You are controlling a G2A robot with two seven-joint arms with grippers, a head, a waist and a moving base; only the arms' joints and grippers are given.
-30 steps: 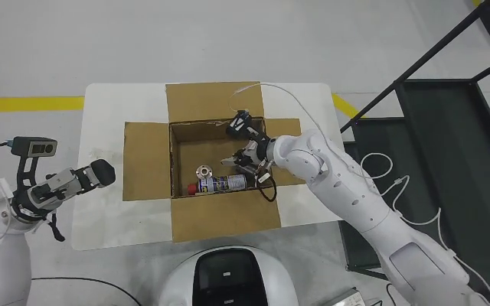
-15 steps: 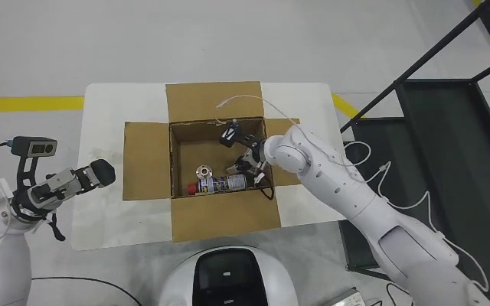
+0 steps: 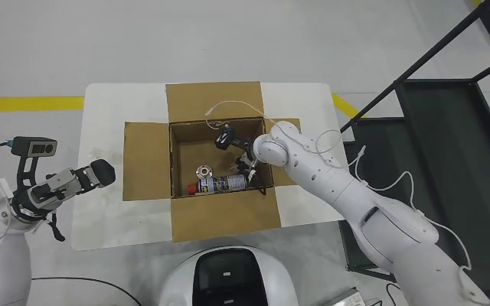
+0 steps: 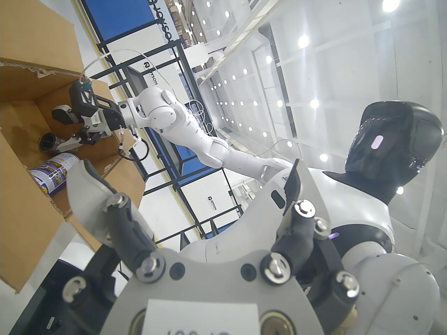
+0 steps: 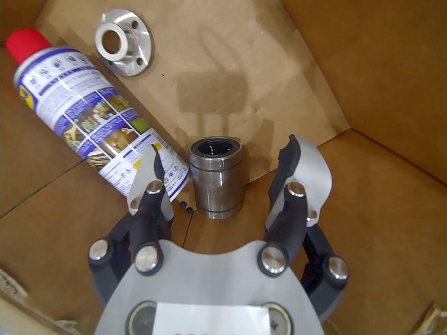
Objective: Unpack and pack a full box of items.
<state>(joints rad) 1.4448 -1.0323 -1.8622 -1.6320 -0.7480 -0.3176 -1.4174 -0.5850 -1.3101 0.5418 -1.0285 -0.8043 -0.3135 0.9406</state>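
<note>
Right gripper (image 5: 223, 146): fingers spread apart, empty, inside the box (image 5: 366, 71).
Steel sleeve (image 5: 216, 183): on its side on the box floor, between the fingers, touching neither.
Spray can (image 5: 94, 113): on its side, base just beside the sleeve.
Flange (image 5: 123, 46): flat, near the can's red cap.

Big industrial hall / factory floor. Left wrist view: tall white ceiling (image 4: 349, 53) w/ rows of round lamps (image 4: 303, 41), blue wall panels in black steel frames (image 4: 115, 5). Top view: smooth grey painted floor (image 3: 230, 38) w/ yellow marking stripe (image 3: 38, 102), black metal rack (image 3: 444, 122) beside white work table (image 3: 103, 122).
</note>
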